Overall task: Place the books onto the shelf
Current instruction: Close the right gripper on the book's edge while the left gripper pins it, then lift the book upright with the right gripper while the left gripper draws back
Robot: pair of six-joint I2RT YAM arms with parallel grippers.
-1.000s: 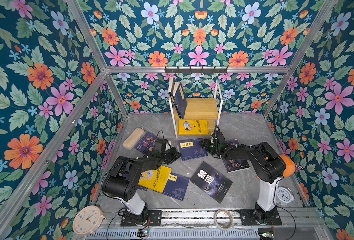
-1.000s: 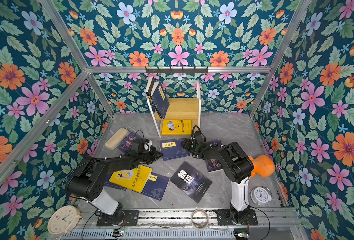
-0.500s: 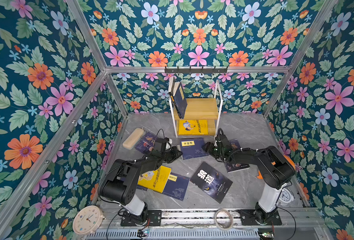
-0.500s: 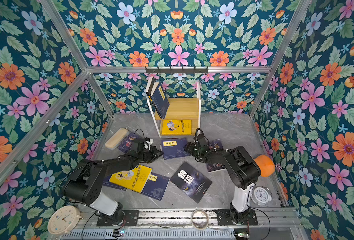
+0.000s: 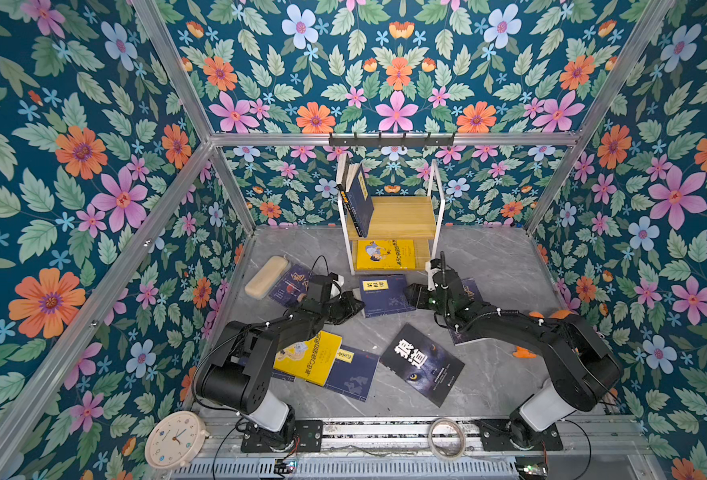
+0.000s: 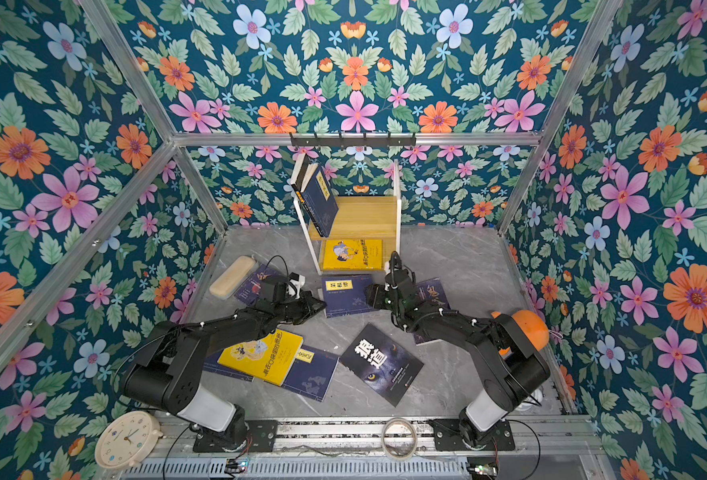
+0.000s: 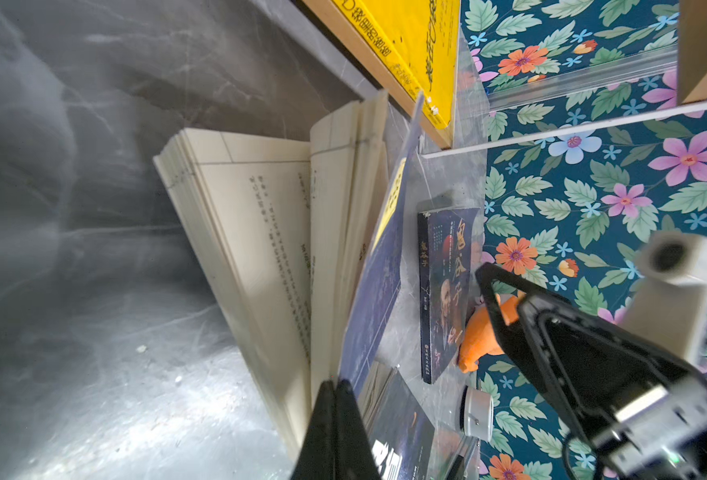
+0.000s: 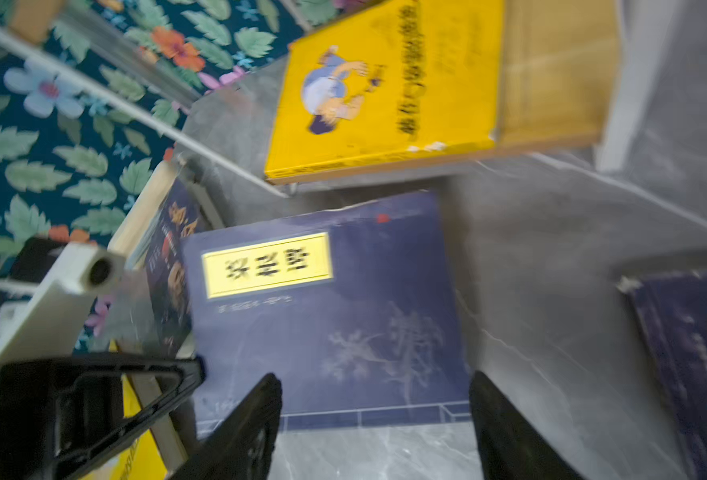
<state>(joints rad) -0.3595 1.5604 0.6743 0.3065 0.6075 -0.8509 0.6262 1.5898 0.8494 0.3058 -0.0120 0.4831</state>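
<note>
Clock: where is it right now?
In both top views, the clock sits at the front left corner, just left of the left arm's base.

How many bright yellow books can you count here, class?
2. One yellow book lies flat on the shelf's lower board; the other yellow book lies on the table, front left, atop navy books. More may be hidden under the arms.

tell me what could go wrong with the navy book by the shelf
1. The shut left jaws seem to pinch only the cover of the navy book; its pages fan open, so it may slip or tear.
2. The open right jaws hover at its other edge and could shove it against the shelf.
</note>
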